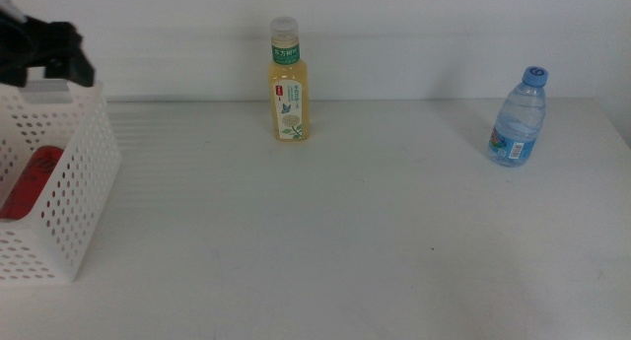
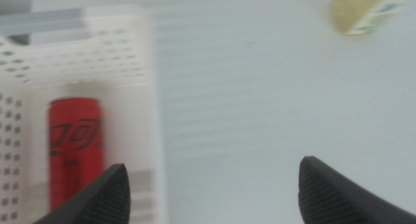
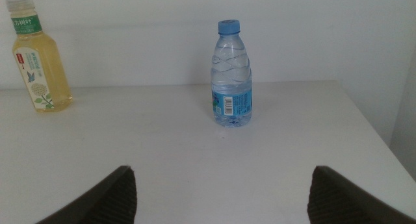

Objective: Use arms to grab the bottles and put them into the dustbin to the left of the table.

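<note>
A slim red can (image 2: 73, 149) lies inside the white perforated dustbin (image 1: 84, 172) at the table's left; part of the can (image 1: 30, 180) also shows through the bin in the middle view. My left gripper (image 2: 211, 188) hangs open above the bin's right rim, its arm (image 1: 44, 49) showing at the upper left. A yellow-drink bottle (image 1: 288, 84) with a white cap stands upright at the back centre. The small clear water bottle (image 1: 518, 118) with a blue cap stands upright at the back right. My right gripper (image 3: 221, 195) is open, low, facing that water bottle (image 3: 231, 74) from a distance.
The white table (image 1: 325, 241) ends at a right edge (image 3: 383, 139) not far past the water bottle. A pale wall runs along the table's far edge behind both bottles. The yellow bottle (image 3: 39, 58) also appears in the right wrist view.
</note>
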